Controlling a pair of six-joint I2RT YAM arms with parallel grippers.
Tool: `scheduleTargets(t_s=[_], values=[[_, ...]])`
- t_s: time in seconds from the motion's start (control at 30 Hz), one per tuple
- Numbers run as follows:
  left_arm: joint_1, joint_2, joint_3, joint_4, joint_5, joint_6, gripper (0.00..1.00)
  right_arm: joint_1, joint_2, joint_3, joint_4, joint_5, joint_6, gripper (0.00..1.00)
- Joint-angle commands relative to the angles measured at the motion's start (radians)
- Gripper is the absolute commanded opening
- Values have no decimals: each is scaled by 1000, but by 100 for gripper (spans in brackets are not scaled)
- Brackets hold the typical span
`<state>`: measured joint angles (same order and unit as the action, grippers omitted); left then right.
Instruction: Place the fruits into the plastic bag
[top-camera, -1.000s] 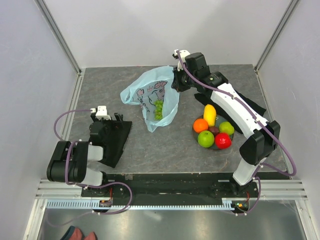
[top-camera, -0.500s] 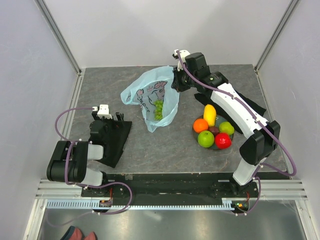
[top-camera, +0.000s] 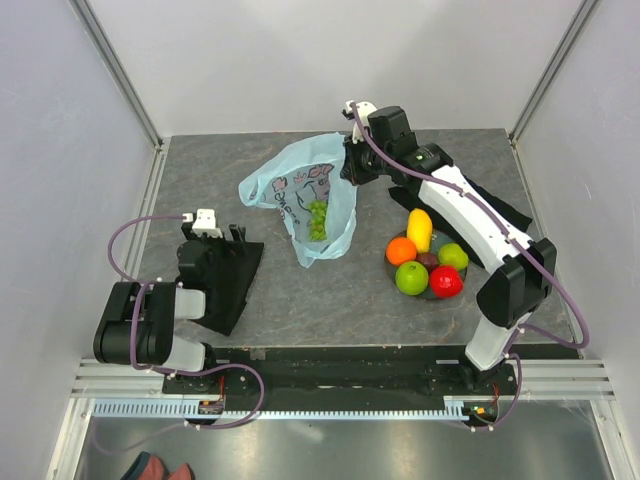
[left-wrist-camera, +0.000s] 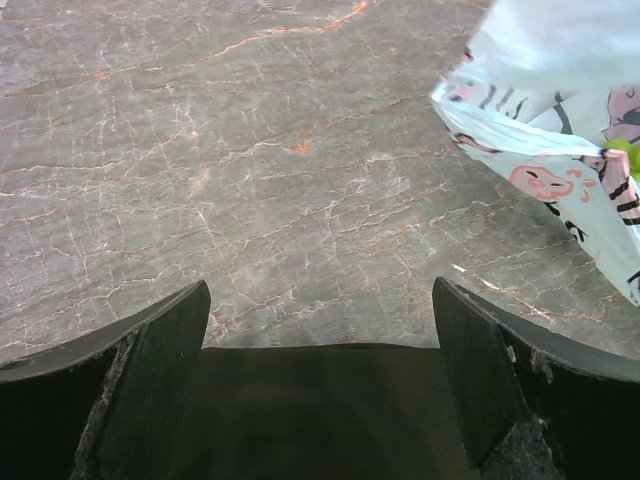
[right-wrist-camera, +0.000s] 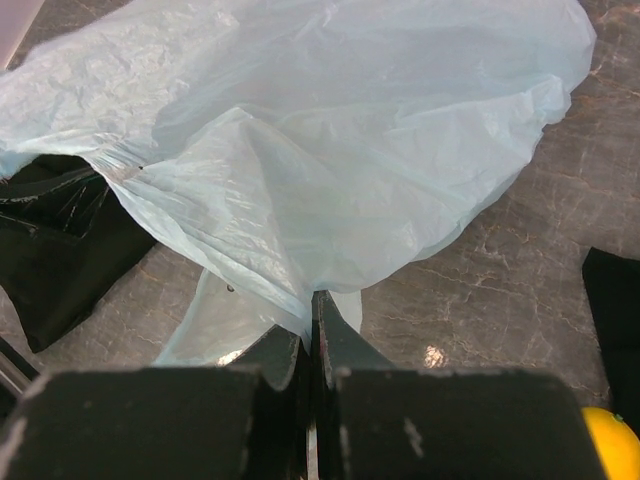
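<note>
The right claw (right-wrist-camera: 312, 305) is pinched tight on the plastic bag (right-wrist-camera: 330, 150), which has grapes (top-camera: 316, 220) inside. The left claw (left-wrist-camera: 320, 300) gapes wide over the bench (left-wrist-camera: 250, 150).

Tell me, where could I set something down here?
Bare tabletop lies left of the plastic bag toward the far-left corner, and in front of it, between the black cloth and the fruits. Crowded on the right: the right gripper pinching the bag, and fruits.
</note>
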<state>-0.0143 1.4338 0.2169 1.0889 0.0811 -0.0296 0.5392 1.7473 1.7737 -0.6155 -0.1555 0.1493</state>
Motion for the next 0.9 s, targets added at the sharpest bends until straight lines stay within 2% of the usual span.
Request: scheduleTargets(t_s=[0.0, 0.33, 0.87], values=[[5, 5, 16, 29, 9, 11, 99, -2, 20, 15, 28, -18, -10, 0], [46, 7, 6, 57, 63, -13, 99, -4, 24, -2, 17, 4, -40, 0], [74, 5, -19, 103, 58, -46, 99, -5, 1, -2, 8, -4, -59, 0]])
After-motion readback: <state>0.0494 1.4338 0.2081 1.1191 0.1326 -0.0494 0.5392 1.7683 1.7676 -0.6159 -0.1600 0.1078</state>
